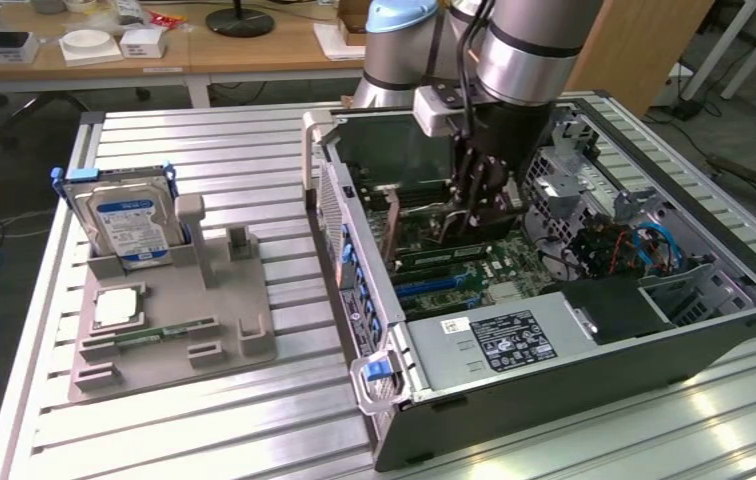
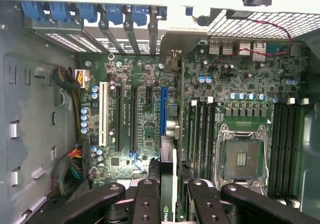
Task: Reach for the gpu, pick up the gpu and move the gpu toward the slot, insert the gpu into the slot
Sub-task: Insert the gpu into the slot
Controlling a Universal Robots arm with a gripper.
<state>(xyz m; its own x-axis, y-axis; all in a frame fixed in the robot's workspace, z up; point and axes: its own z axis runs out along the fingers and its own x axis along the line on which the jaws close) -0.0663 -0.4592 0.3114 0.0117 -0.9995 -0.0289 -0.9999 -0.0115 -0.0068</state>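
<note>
the arm is reaching steeply down from above, with its silver wrist section pointing almost straight down. the black hand is hanging vertically beneath it. in the wrist view the hand is standing narrowly parted, its inner fingers pinching the thin edge of the gpu, outer links splaying to either side.
</note>
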